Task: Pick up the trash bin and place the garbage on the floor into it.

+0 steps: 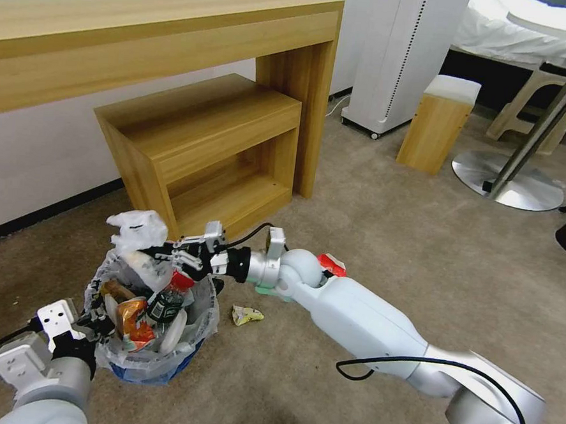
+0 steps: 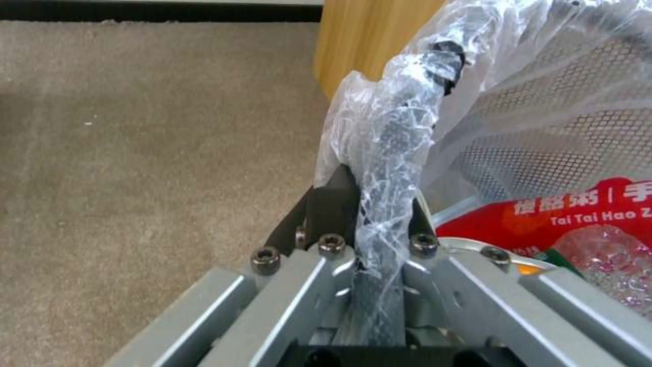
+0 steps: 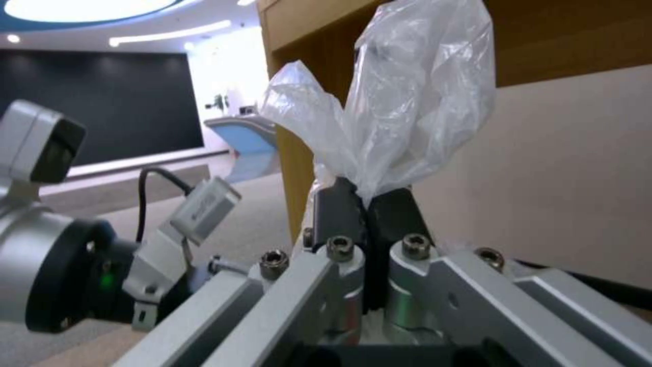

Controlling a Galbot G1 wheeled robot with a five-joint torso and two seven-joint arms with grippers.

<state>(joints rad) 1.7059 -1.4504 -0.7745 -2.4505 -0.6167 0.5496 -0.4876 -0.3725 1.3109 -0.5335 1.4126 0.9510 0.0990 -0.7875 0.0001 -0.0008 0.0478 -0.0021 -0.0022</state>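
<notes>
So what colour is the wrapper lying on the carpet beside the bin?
Pale yellow wrapper, head view.

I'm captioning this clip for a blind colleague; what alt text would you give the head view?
A small blue trash bin stuffed with litter stands on beige carpet beside a low wooden shelf. The left gripper clamps its near rim, and the right gripper, reaching across from the right, pinches the bag liner at the far side. A crumpled wrapper lies on the carpet nearby.

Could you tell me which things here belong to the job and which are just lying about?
Job: small round blue plastic-lined trash bin, left gripper, right gripper, crumpled yellow wrapper, red wrapper.
Bystanders: long wooden desk, white-topped wooden stool.
</notes>
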